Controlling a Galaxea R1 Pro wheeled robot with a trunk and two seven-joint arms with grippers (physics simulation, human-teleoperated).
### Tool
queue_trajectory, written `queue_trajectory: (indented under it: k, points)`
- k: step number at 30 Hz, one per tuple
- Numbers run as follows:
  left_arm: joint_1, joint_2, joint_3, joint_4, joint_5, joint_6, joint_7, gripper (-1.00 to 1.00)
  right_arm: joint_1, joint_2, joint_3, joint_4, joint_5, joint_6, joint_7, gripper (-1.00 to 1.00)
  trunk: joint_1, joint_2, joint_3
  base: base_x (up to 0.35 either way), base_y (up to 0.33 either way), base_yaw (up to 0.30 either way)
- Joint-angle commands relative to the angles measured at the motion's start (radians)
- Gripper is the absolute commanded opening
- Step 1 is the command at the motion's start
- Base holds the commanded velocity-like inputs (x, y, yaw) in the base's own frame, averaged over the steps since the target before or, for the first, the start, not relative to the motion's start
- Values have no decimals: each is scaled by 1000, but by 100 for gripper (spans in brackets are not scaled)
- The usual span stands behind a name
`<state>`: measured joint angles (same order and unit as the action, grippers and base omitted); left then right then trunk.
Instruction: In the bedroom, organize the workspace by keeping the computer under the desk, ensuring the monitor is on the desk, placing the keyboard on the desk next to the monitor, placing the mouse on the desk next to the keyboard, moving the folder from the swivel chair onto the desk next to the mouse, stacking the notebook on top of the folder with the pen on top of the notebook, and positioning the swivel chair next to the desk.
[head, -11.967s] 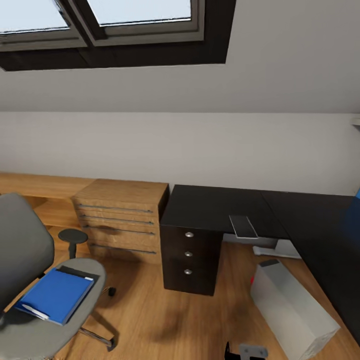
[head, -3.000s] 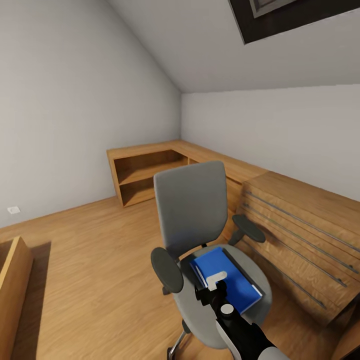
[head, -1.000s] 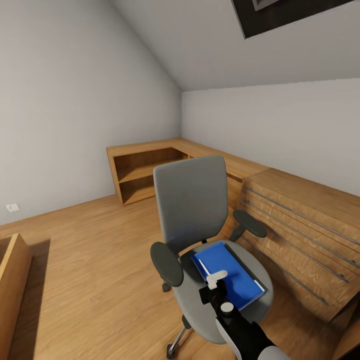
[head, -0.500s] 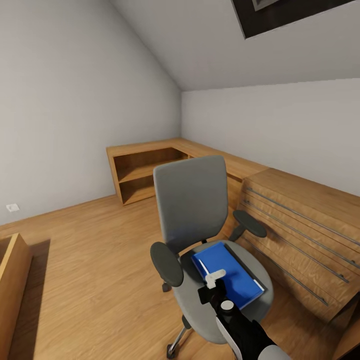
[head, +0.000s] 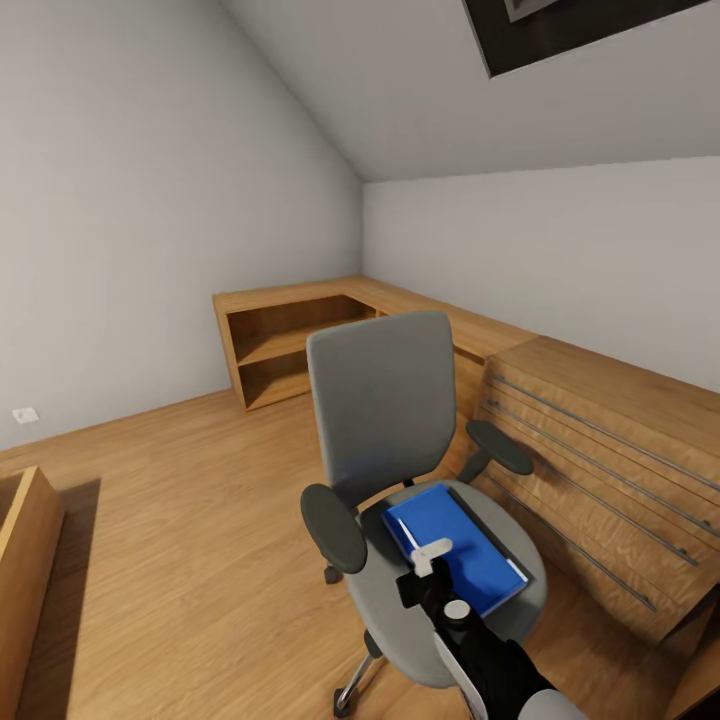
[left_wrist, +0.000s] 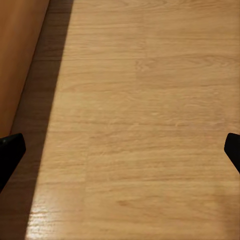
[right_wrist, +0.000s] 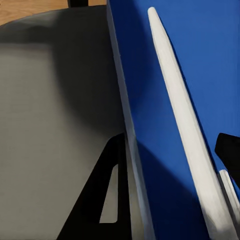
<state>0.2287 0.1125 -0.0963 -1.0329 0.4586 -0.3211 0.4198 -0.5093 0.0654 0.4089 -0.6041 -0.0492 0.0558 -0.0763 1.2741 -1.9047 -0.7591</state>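
Observation:
The grey swivel chair (head: 380, 400) stands mid-room with the blue folder (head: 470, 545) flat on its seat. My right gripper (head: 428, 572) reaches over the seat's near side to the folder's near end. In the right wrist view the right gripper (right_wrist: 170, 142) is open: one dark finger (right_wrist: 107, 200) rests over the grey seat (right_wrist: 55, 125) beside the folder's edge, the other (right_wrist: 230, 150) over the blue folder (right_wrist: 165, 65). The white pen (right_wrist: 180, 115) lies on the folder between them. My left gripper (left_wrist: 120, 150) hangs open over the wood floor.
A light wooden chest of drawers (head: 610, 450) stands right of the chair, close to its armrest (head: 500, 447). A low wooden shelf unit (head: 290, 340) fills the far corner. Another wooden piece (head: 25, 560) is at the left edge. Open floor (head: 180, 500) lies left of the chair.
Twelve seconds ago the head faced the black desk; the view has since swung to the chair. Over the last second the right arm has barely shifted and nothing else moved.

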Motion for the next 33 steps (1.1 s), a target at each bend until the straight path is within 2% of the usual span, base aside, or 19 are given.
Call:
queue_trajectory:
  k: [1,15,21,33]
  points:
    - [0,1,-5,-1,9,-6,5,100,0,-3,6,64,-12,6,-1,-100,0,0,-1,0,0,0]
    - [0,1,-5,-1,9,-6,5,100,0,-13,-7,63,-12,6,16,-100,0,0,-1,0,0,0]
    - [0,1,-5,-1,9,-6,5,100,0,-15,-8,63,-12,6,45,-100,0,0,-1,0,0,0]
    - [0,1,-5,-1,9,-6,5,100,0,-19,-9,63,-12,6,47,-100,0,0,-1,0,0,0]
